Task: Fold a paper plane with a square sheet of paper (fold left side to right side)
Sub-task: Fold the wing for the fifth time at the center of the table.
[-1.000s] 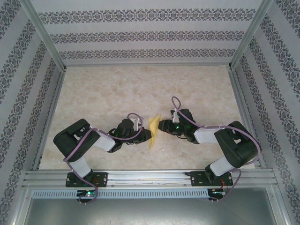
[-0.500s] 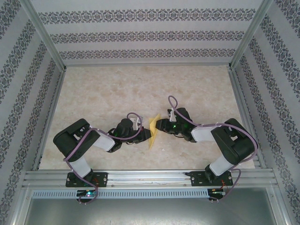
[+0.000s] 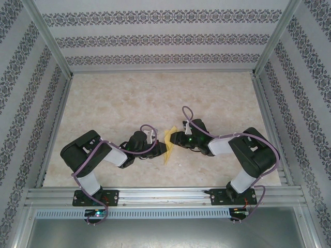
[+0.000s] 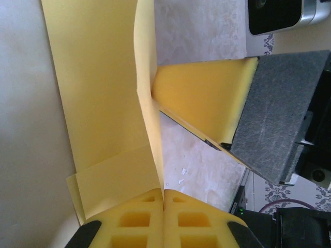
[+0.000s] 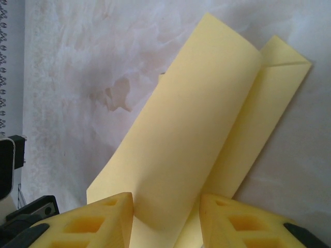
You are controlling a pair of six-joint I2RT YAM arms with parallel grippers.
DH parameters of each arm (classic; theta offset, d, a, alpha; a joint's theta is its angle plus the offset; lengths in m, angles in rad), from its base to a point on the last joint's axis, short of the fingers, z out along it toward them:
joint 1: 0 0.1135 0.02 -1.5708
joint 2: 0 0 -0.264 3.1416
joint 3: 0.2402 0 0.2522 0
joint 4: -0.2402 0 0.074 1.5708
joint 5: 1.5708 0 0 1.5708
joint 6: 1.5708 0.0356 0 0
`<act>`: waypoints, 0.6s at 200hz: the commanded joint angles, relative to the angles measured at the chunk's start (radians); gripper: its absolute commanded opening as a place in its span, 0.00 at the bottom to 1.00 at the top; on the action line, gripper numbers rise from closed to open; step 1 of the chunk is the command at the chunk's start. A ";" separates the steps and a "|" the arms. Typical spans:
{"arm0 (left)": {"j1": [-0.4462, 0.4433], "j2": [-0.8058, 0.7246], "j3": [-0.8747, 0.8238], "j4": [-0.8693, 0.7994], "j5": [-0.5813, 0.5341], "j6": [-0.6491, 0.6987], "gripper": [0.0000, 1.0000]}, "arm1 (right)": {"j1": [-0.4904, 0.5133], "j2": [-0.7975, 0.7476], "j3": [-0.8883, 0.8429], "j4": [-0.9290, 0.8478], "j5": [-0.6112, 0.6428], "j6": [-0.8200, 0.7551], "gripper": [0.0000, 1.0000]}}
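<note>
The square sheet of paper [image 3: 168, 143] is plain yellow and is already folded, so from above it looks like a narrow, upright sliver and not like a square. It is at the near middle of the marble-patterned table [image 3: 155, 98], directly between the two grippers. In the left wrist view one part of the sheet lies flat on the table as a long band, and another part rises from it along a straight crease and stands almost vertical. At the near end of the flat band a second layer shows, with its corner sticking out a little. In the right wrist view the raised part is a long flap whose far end bends over in a soft, round curve without a sharp crease, and behind it a lower layer ends in a pointed corner. The left gripper [image 4: 164, 199] is fully closed, its yellow pads pressed together with the edge of the paper pinched in the seam. The right gripper [image 5: 165, 200] is partly open, and its two yellow fingers stand on both sides of the raised flap. Whether they press on it cannot be told.
</note>
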 commanded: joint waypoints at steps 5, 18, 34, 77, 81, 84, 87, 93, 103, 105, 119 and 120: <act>0.012 0.019 -0.011 0.059 0.007 -0.019 0.05 | 0.017 0.034 0.027 -0.025 0.036 0.009 0.38; 0.013 0.018 -0.014 0.058 0.005 -0.018 0.07 | 0.020 0.041 0.030 -0.049 0.047 0.006 0.38; 0.017 0.009 -0.017 0.048 0.004 -0.012 0.10 | 0.020 0.044 0.033 -0.080 0.063 0.000 0.38; 0.035 -0.044 -0.016 -0.026 0.000 0.023 0.22 | 0.026 0.048 0.046 -0.154 0.094 -0.023 0.37; 0.037 -0.049 -0.016 -0.034 0.000 0.027 0.23 | 0.027 0.050 0.047 -0.155 0.095 -0.024 0.37; 0.039 -0.053 -0.016 -0.040 0.000 0.030 0.23 | 0.025 0.050 0.047 -0.155 0.095 -0.023 0.37; 0.041 -0.056 -0.014 -0.048 0.002 0.033 0.23 | 0.026 0.051 0.047 -0.155 0.095 -0.023 0.37; 0.044 -0.062 -0.012 -0.063 0.002 0.041 0.24 | 0.027 0.053 0.049 -0.157 0.094 -0.024 0.37; 0.048 -0.069 -0.008 -0.085 0.002 0.052 0.24 | 0.029 0.055 0.052 -0.157 0.094 -0.025 0.37; 0.048 -0.071 -0.007 -0.088 0.001 0.054 0.25 | 0.029 0.056 0.052 -0.157 0.094 -0.024 0.37; 0.053 -0.070 0.002 -0.110 0.003 0.067 0.26 | 0.031 0.059 0.056 -0.158 0.094 -0.025 0.37; 0.053 -0.070 0.002 -0.110 0.003 0.067 0.26 | 0.031 0.059 0.056 -0.158 0.094 -0.024 0.37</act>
